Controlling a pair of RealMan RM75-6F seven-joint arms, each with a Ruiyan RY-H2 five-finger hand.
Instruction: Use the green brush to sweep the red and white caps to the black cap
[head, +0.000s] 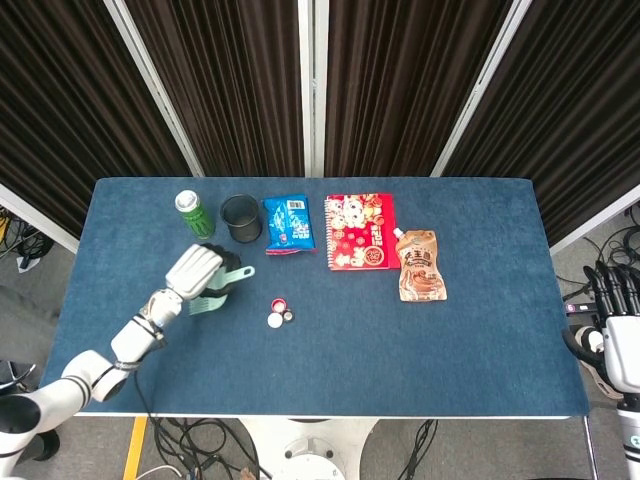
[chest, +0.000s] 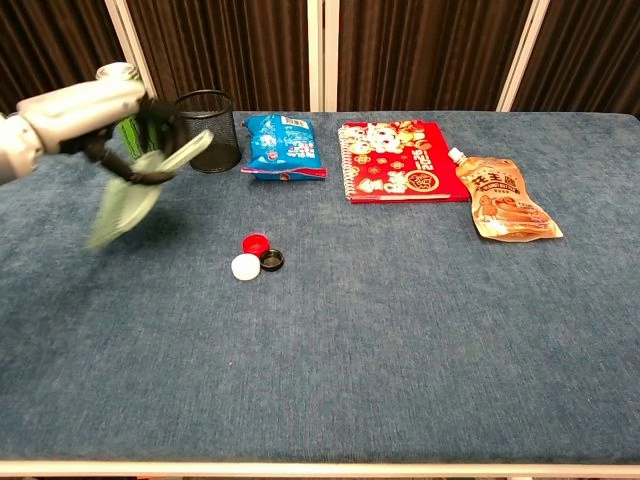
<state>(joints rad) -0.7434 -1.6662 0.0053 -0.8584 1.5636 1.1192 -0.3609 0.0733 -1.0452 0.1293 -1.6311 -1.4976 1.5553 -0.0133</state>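
Brush (chest: 130, 195) is gripped in the left hand (head: 192, 270), lifted left of the 3 caps: white cap (chest: 245, 266), red cap (chest: 256, 243), black cap (chest: 271, 259), all touching on the table (chest: 420, 330). Another low pass could scatter them. Right hand (head: 615, 300) hangs off the table, fingers apart, empty.

The three caps (chest: 258, 256) lie clustered mid-table, before the snack bag (chest: 283, 146), right of the brush (chest: 135, 194).

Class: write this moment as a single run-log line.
left hand: holds green brush, lifted left of caps | red cap, white cap, black cap: clustered | right hand: off table
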